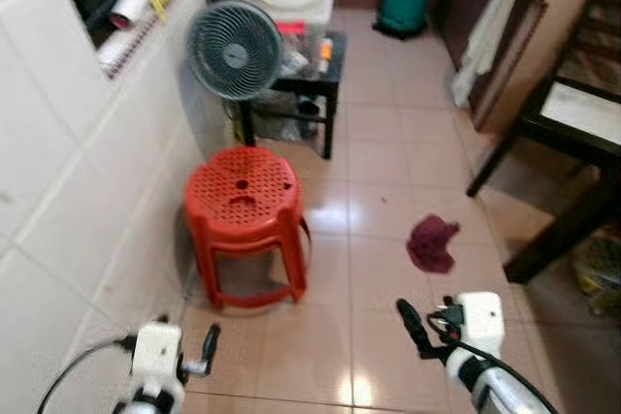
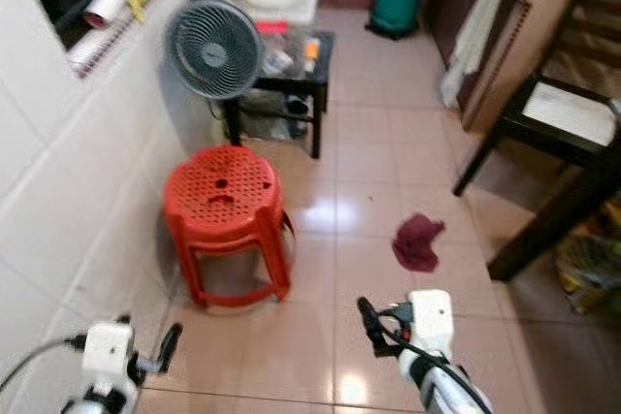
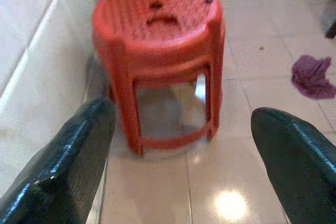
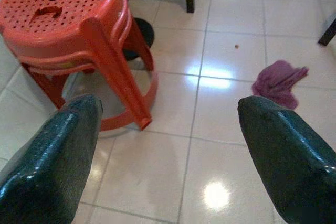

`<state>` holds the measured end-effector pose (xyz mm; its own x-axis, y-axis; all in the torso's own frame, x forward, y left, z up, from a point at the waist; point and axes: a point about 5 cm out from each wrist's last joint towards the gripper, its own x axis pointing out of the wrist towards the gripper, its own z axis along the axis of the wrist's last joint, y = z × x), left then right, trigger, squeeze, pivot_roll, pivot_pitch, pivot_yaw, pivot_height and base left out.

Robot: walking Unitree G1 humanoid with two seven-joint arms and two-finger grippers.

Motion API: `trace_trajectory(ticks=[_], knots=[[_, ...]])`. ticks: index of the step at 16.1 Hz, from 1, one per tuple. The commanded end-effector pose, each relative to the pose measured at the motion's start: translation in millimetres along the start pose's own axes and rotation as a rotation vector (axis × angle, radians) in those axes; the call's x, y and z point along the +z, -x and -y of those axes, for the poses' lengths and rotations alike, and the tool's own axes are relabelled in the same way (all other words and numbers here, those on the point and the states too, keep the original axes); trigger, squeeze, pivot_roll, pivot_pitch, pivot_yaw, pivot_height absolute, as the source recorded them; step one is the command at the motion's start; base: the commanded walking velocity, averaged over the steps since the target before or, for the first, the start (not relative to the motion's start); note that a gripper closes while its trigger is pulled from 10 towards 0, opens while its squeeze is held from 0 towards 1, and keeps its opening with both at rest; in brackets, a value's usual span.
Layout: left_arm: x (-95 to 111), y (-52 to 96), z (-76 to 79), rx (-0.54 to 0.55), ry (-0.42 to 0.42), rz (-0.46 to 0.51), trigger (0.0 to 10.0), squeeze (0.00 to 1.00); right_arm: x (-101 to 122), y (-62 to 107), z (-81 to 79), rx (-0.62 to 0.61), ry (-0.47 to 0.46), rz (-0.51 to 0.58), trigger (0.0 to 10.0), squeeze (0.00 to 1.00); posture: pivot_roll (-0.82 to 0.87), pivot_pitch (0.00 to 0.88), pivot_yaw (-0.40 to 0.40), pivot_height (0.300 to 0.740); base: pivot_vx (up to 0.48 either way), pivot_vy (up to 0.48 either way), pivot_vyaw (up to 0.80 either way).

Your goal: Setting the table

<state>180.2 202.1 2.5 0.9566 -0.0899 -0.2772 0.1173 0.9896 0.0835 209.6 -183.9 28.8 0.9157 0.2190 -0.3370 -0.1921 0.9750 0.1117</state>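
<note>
A stack of red plastic stools (image 1: pixel 245 225) stands centre-left of the head view, beside the white tiled wall (image 1: pixel 68 181). Low in the frame, the left gripper (image 3: pixel 184 156) and right gripper (image 4: pixel 168 150) hover above the floor, both with fingers spread wide and empty. A purple rag (image 1: pixel 432 242) lies right of centre. Upper left, a grey fan (image 1: pixel 234 48) leans by a black side table (image 1: pixel 320 79). No writing is legible.
</note>
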Motion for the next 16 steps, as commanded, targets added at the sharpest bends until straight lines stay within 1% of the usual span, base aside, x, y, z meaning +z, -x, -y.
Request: trace_trajectory(ticks=[1, 2, 3, 4, 5, 6, 7, 8, 9, 10, 11, 12, 13, 14, 16], knots=[[9, -1.8, -6.7, 0.002, -0.012, 0.033, 10.0, 0.0, 6, -1.2, 1.8, -0.023, 0.054, 0.0, 10.0, 0.0, -0.11, 0.131, -0.021, 0.74, 0.0, 0.0, 0.0], [12, -4.7, -8.5, 0.01, -0.019, 0.046, 10.0, 0.0, 9, -4.3, 0.4, -0.018, 0.031, -0.007, 10.0, 0.0, -0.1, 0.127, -0.025, 0.74, 0.0, 0.0, 0.0], [19, -9.1, -5.1, 0.02, -0.036, 0.069, 10.0, 0.0, 20, -8.2, -0.7, 0.018, -0.001, 0.029, 10.0, 0.0, -0.08, 0.116, -0.019, 0.74, 0.0, 0.0, 0.0], [25, -12.8, -3.3, 0.019, -0.05, 0.104, 10.0, 0.0, 22, -13.2, -6.5, 0.065, 0.019, 0.038, 10.0, 0.0, -0.07, 0.133, -0.006, 0.74, 0.0, 0.0, 0.0], [34, -14.9, -5.9, 0.043, -0.071, 0.13, 10.0, 0.0, 21, -18.4, -8.3, 0.059, 0.063, 0.023, 10.0, 0.0, -0.07, 0.144, -0.013, 0.74, 0.0, 0.0, 0.0], [39, -18.1, -6.7, 0.05, -0.075, 0.136, 10.0, 0.0, 27, -21.5, -11.4, 0.057, 0.022, 0.048, 10.0, 0.0, -0.07, 0.134, -0.013, 0.74, 0.0, 0.0, 0.0], [42, -19.8, -6.3, 0.045, -0.099, 0.148, 10.0, 0.0, 29, -22.5, -12.1, 0.053, 0.019, 0.056, 10.0, 0.0, -0.07, 0.129, -0.011, 0.74, 0.0, 0.0, 0.0], [46, -21.6, -5.6, 0.062, -0.094, 0.164, 10.0, 0.0, 29, -22.8, -12.7, 0.045, 0.014, 0.063, 10.0, 0.0, -0.08, 0.113, -0.003, 0.74, 0.0, 0.0, 0.0], [53, -26.3, -4.8, 0.103, -0.115, 0.192, 10.0, 0.0, 33, -24.4, -12.6, 0.03, 0.076, 0.101, 10.0, 0.0, -0.08, 0.09, 0.007, 0.74, 0.0, 0.0, 0.0], [58, -30.0, -4.3, 0.121, -0.127, 0.217, 10.0, 0.0, 37, -25.8, -13.1, 0.021, 0.124, 0.136, 10.0, 0.0, -0.08, 0.072, 0.003, 0.74, 0.0, 0.0, 0.0], [72, -37.8, -3.5, 0.133, -0.129, 0.265, 10.0, 0.0, 48, -29.3, -14.8, -0.003, 0.109, 0.198, 10.0, 0.0, -0.08, 0.063, 0.001, 0.74, 0.0, 0.0, 0.0], [78, -42.1, -2.7, 0.136, -0.132, 0.277, 10.0, 0.0, 53, -32.0, -15.9, -0.008, 0.075, 0.219, 10.0, 0.0, -0.08, 0.058, 0.001, 0.74, 0.0, 0.0, 0.0], [86, -49.6, -1.6, 0.156, -0.142, 0.3, 10.0, 0.0, 57, -38.8, -20.1, 0.009, 0.116, 0.228, 10.0, 0.0, -0.09, 0.029, 0.004, 0.74, 0.0, 0.0, 0.0], [89, -54.4, -0.8, 0.17, -0.129, 0.304, 10.0, 0.0, 60, -42.0, -21.0, 0.016, 0.139, 0.24, 10.0, 0.0, -0.08, 0.019, 0.001, 0.74, 0.0, 0.0, 0.0], [98, -63.0, 2.3, 0.189, -0.125, 0.327, 10.0, 0.0, 67, -47.5, -20.5, 0.011, 0.144, 0.27, 10.0, 0.0, -0.09, 0.001, 0.004, 0.74, 0.0, 0.0, 0.0]])
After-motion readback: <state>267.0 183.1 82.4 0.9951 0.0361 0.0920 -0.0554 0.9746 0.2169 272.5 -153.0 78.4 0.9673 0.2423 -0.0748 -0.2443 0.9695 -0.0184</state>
